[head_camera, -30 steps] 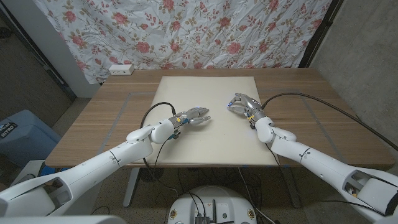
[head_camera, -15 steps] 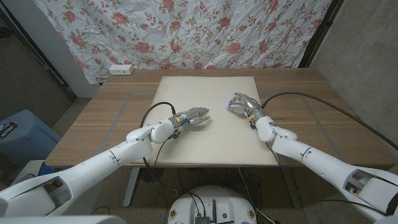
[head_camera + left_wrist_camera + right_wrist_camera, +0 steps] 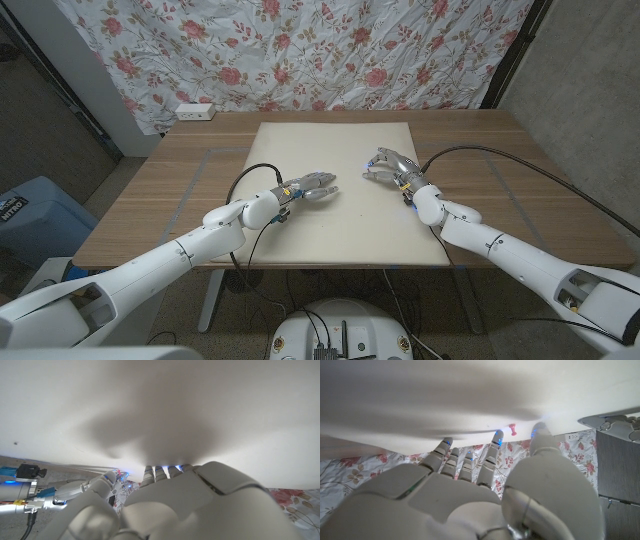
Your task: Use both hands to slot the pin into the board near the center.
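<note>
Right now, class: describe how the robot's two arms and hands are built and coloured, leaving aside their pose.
Both arms are smooth, glossy white shells with rounded joints. The left hand and right hand are silvery grey metal with jointed fingers, and small blue lights glow at the right fingertips. A black cable loops from the left wrist; another black cable trails from the right arm. Yellow and blue fittings mark the left wrist.

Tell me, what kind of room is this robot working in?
Probably a makeshift test or recording room, not a factory: a floral cloth hangs as a backdrop behind a plain wooden table, a white power strip sits at its far edge, and bare concrete wall shows alongside.
</note>
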Robot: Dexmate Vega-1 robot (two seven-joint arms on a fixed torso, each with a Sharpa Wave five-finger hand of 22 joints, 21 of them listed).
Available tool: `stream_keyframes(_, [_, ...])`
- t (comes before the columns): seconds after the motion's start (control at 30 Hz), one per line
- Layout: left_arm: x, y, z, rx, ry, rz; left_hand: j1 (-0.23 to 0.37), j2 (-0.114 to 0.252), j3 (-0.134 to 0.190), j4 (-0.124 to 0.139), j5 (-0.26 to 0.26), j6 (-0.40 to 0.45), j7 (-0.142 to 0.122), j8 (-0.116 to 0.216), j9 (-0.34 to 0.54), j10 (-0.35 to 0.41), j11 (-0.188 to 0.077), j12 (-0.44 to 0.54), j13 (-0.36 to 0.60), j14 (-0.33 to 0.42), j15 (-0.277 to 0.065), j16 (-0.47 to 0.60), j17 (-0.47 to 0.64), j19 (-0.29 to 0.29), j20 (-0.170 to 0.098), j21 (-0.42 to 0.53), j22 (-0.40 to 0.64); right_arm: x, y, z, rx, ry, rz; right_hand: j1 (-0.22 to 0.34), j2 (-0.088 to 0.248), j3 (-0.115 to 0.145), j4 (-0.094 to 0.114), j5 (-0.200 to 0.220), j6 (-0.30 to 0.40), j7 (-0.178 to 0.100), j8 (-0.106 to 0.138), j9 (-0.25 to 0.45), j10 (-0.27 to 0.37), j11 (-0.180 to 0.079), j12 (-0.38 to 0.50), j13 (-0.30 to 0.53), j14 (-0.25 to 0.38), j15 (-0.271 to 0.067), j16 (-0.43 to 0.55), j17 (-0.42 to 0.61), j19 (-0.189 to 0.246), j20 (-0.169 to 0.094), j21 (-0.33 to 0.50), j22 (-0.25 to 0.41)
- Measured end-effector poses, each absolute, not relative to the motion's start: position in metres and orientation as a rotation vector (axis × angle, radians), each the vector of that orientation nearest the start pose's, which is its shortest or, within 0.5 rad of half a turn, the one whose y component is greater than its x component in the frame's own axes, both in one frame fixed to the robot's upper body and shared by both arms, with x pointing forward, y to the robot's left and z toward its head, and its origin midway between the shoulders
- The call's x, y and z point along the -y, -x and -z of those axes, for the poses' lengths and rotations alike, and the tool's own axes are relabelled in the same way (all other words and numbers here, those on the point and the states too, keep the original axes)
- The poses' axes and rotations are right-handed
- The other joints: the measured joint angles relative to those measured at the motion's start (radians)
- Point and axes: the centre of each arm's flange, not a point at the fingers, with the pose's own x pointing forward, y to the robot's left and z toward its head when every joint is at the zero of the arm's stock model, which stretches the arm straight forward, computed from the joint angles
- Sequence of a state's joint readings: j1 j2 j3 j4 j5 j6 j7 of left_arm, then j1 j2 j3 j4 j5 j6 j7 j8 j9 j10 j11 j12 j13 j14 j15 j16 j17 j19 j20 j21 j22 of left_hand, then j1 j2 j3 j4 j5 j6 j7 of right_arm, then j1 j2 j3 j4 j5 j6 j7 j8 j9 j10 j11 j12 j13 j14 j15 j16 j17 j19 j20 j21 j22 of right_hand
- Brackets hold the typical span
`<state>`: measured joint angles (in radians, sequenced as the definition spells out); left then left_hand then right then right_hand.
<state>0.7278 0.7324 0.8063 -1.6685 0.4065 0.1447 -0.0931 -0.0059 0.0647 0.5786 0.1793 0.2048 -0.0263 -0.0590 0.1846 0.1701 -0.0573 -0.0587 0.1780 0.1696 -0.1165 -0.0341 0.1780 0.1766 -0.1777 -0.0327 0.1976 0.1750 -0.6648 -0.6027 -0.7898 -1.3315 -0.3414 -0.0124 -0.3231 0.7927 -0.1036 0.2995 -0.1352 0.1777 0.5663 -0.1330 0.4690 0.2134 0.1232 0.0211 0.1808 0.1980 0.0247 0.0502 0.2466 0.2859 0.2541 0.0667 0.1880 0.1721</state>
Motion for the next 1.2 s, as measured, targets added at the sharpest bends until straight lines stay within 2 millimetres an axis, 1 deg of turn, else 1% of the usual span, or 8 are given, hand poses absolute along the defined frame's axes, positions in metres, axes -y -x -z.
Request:
stream_keyframes(0.03, [-0.156, -0.62, 0.073, 0.487, -1.361, 0.338, 0.0, 0.0, 0.0, 0.0, 0.0, 0.0, 0.0, 0.0, 0.0, 0.0, 0.0, 0.0, 0.0, 0.0, 0.0, 0.0, 0.0, -0.001, -0.001, 0.0, 0.0, 0.199, -0.669, 0.055, 0.622, 1.143, 0.008, -0.009, 0.009, 0.0, 0.0, 0.004, -0.006, 0.006, -0.004, 0.0, -0.005, 0.0, 0.0, 0.0, -0.004, 0.004, 0.0, 0.0, -0.002, 0.001, 0.0, 0.0])
stream_keyframes(0.23, [-0.156, -0.62, 0.073, 0.487, -1.361, 0.337, 0.0, 0.0, 0.0, 0.0, 0.0, 0.004, 0.004, 0.0, 0.0, 0.0, 0.0, 0.0, 0.001, 0.002, -0.002, 0.0, 0.0, -0.001, -0.001, 0.0, 0.0, 0.204, -0.669, 0.054, 0.621, 1.146, -0.013, -0.039, 0.005, -0.01, 0.011, 0.004, -0.044, 0.026, -0.022, -0.004, -0.035, 0.009, 0.0, 0.005, -0.025, 0.014, -0.01, 0.002, -0.028, 0.007, -0.007, 0.0])
stream_keyframes(0.43, [-0.155, -0.619, 0.073, 0.491, -1.361, 0.332, 0.0, 0.0, 0.006, -0.001, 0.0, 0.012, 0.002, 0.004, 0.0, 0.013, 0.002, 0.008, 0.001, 0.006, -0.001, 0.0, -0.001, -0.001, -0.001, 0.0, 0.0, 0.208, -0.669, 0.052, 0.619, 1.153, -0.03, -0.095, 0.004, -0.022, 0.022, 0.008, -0.103, 0.045, -0.062, -0.009, -0.08, 0.016, 0.0, 0.005, -0.053, 0.028, -0.022, 0.005, -0.07, 0.02, -0.008, 0.0])
stream_keyframes(0.5, [-0.155, -0.618, 0.073, 0.493, -1.362, 0.33, 0.0, 0.0, 0.007, -0.002, 0.0, 0.012, 0.002, 0.004, 0.0, 0.013, 0.002, 0.008, 0.001, 0.008, 0.0, 0.0, -0.001, -0.001, -0.001, 0.0, 0.0, 0.207, -0.669, 0.052, 0.619, 1.153, -0.039, -0.096, 0.004, -0.028, 0.028, 0.008, -0.128, 0.048, -0.077, -0.011, -0.085, 0.013, 0.0, 0.005, -0.063, 0.033, -0.023, 0.007, -0.085, 0.021, -0.011, 0.0])
stream_keyframes(0.53, [-0.155, -0.618, 0.073, 0.494, -1.362, 0.331, 0.0, 0.0, 0.007, -0.002, 0.0, 0.012, 0.002, 0.004, 0.0, 0.013, 0.002, 0.008, 0.0, 0.008, 0.0, 0.0, -0.002, -0.001, -0.001, 0.0, 0.0, 0.208, -0.668, 0.051, 0.62, 1.154, -0.041, -0.12, 0.004, -0.028, 0.028, 0.008, -0.142, 0.051, -0.085, -0.013, -0.092, 0.013, 0.0, 0.005, -0.07, 0.034, -0.023, 0.009, -0.087, 0.023, -0.011, 0.0])
stream_keyframes(0.67, [-0.155, -0.617, 0.073, 0.497, -1.363, 0.327, 0.0, 0.0, 0.007, -0.002, 0.0, 0.02, 0.005, 0.008, -0.001, 0.014, 0.003, 0.008, 0.0, 0.008, 0.0, 0.0, -0.002, -0.001, -0.001, 0.0, 0.0, 0.21, -0.667, 0.048, 0.625, 1.154, -0.047, -0.122, 0.002, -0.032, 0.032, 0.008, -0.189, 0.06, -0.112, -0.014, -0.099, 0.02, 0.0, 0.005, -0.073, 0.038, -0.023, 0.009, -0.094, 0.023, -0.011, 0.0])
stream_keyframes(0.8, [-0.155, -0.616, 0.072, 0.502, -1.362, 0.323, 0.0, 0.0, 0.007, -0.002, 0.0, 0.022, 0.003, 0.008, -0.001, 0.018, 0.007, 0.008, 0.0, 0.008, 0.0, 0.0, -0.002, -0.001, -0.001, 0.0, 0.0, 0.21, -0.666, 0.047, 0.633, 1.152, -0.051, -0.139, 0.003, -0.032, 0.032, 0.008, -0.226, 0.065, -0.133, -0.015, -0.104, 0.014, 0.005, 0.005, -0.077, 0.041, -0.023, 0.009, -0.094, 0.023, -0.007, 0.0])
stream_keyframes(1.2, [-0.156, -0.613, 0.067, 0.525, -1.346, 0.301, 0.0, 0.0, 0.014, -0.001, 0.0, 0.03, 0.005, 0.009, 0.002, 0.022, 0.011, 0.008, 0.003, 0.015, -0.003, 0.0, -0.001, -0.001, -0.001, 0.003, 0.0, 0.211, -0.661, 0.042, 0.661, 1.14, -0.053, -0.149, 0.013, -0.032, 0.032, 0.008, -0.265, 0.061, -0.162, -0.018, -0.1, 0.018, 0.012, 0.002, -0.076, 0.033, -0.023, 0.009, -0.09, 0.019, 0.001, 0.0])
